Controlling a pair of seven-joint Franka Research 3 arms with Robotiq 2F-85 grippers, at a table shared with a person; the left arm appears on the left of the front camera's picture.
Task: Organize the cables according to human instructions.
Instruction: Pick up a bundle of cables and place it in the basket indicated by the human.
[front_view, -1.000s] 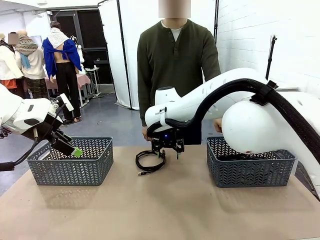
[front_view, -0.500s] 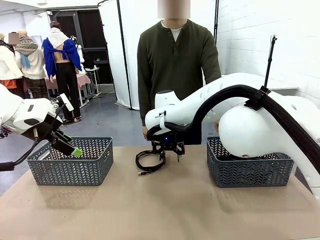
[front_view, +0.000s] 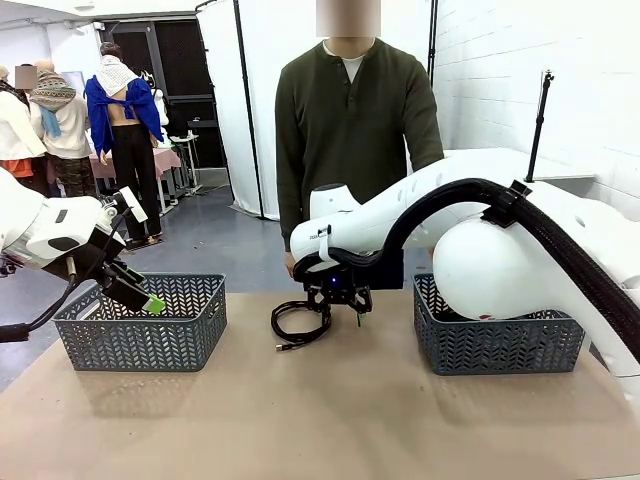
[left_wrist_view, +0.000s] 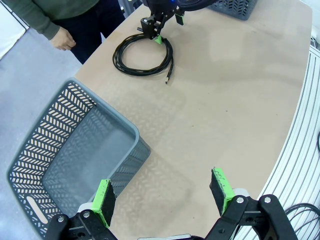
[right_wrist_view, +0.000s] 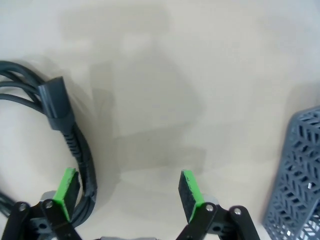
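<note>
A coiled black cable (front_view: 299, 324) lies on the tan table near its far edge, in front of the person (front_view: 352, 130) in the olive shirt. My right gripper (front_view: 340, 305) hangs open just over the coil's right side. In the right wrist view the cable (right_wrist_view: 79, 145) runs just inside one green pad (right_wrist_view: 67, 186), its plug (right_wrist_view: 55, 102) lying further out, and the right gripper (right_wrist_view: 127, 190) holds nothing. My left gripper (front_view: 148, 300) hovers open near the left basket. The left wrist view shows the left gripper (left_wrist_view: 162, 195) open, the cable (left_wrist_view: 144, 52) far off.
A grey lattice basket (front_view: 140, 325) stands at the table's left and another grey basket (front_view: 500, 340) at the right, behind my right arm. The person's hand (left_wrist_view: 62, 40) hangs by the far table edge. Bare tabletop (front_view: 320, 420) stretches across the near half.
My right arm's elbow has drifted slightly to the left and its gripper has settled a touch lower beside the cable. The left arm and the cable have stayed put.
</note>
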